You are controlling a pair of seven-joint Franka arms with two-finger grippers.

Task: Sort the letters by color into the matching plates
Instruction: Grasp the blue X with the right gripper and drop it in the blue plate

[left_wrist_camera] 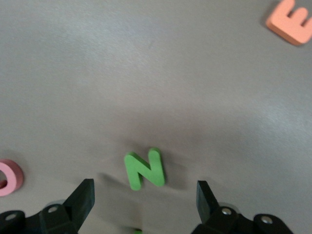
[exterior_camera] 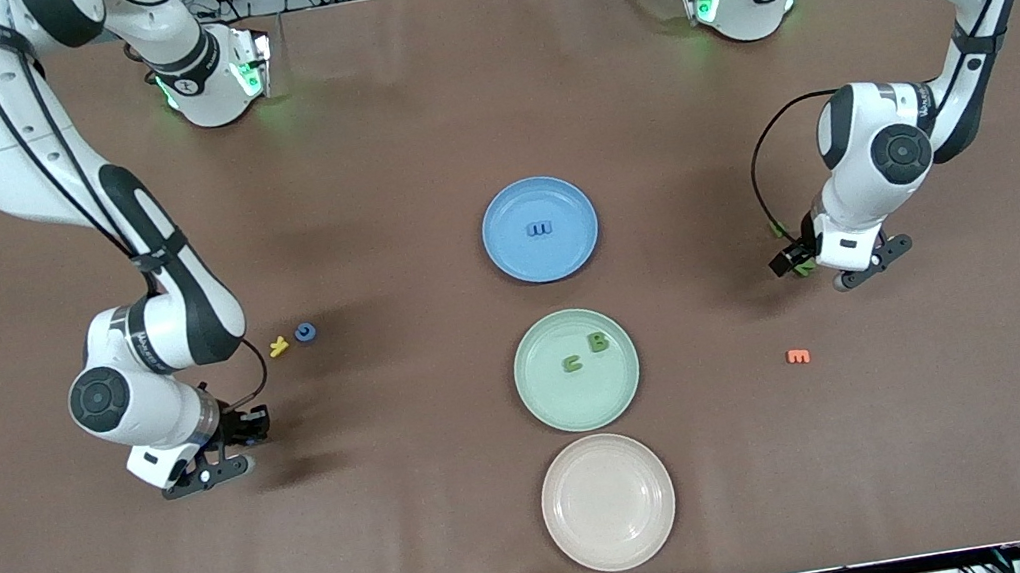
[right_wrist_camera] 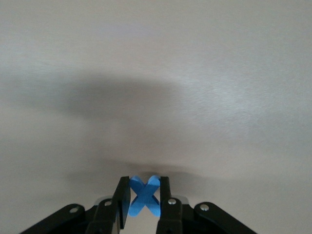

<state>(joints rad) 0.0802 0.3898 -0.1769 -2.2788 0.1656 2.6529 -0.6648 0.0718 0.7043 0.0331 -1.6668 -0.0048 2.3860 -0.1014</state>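
From the front, the blue plate (exterior_camera: 540, 228) holds one blue letter (exterior_camera: 540, 229); the green plate (exterior_camera: 576, 370) holds two. In the left wrist view, the left end effector (left_wrist_camera: 145, 195) hangs apart over a green N (left_wrist_camera: 145, 168) on the counter (left_wrist_camera: 156, 73). In the right wrist view, the right end effector (right_wrist_camera: 145, 197) is clamped on a blue X (right_wrist_camera: 145, 196).

High front overview, wrist views close — tabletop shared

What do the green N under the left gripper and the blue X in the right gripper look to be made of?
Green N: likely foam or soft plastic; matte, thick flat-cut edges, no gloss. Blue X, pinched in the right gripper: same matte, chunky look, probably the same material. The left gripper is open over the N.
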